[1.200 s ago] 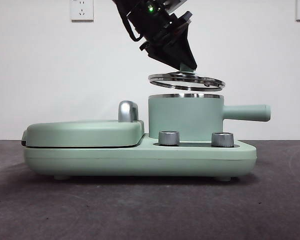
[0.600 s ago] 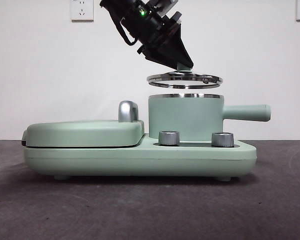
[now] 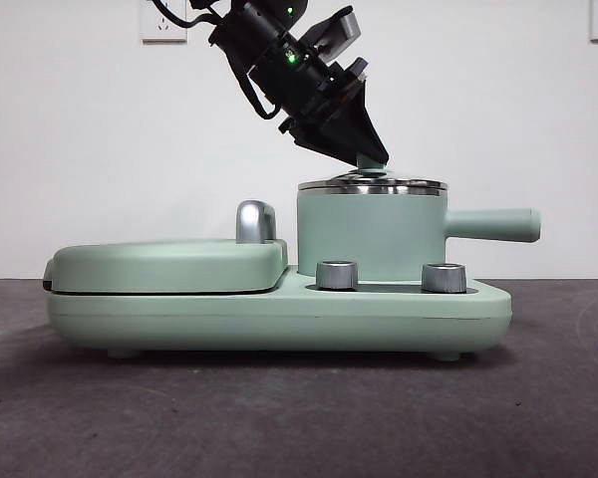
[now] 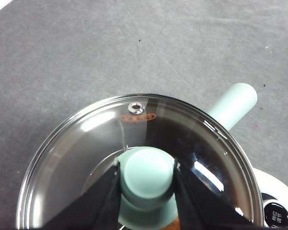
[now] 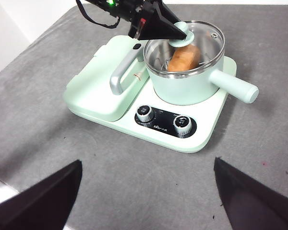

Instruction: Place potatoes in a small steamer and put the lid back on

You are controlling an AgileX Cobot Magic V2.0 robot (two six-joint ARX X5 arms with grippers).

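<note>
Front view: the lid [image 3: 372, 184], hovering above the rim a second ago, is now sitting level on the small steamer [image 3: 371, 236], the left gripper [image 3: 371, 159] still pinching its knob; release looks like the only step remaining.

Left wrist view: black jaws are clamping the smooth mint knob above clear, steel-rimmed glass.

Right wrist view: the matte, bumpy orange-brown potato is lying inside the pot under the glass, on the glossy appliance base [image 5: 134, 124] mid-desk [image 5: 134, 191]; the right gripper [image 5: 146, 196] is waiting with jaws spread wide, empty.
</note>
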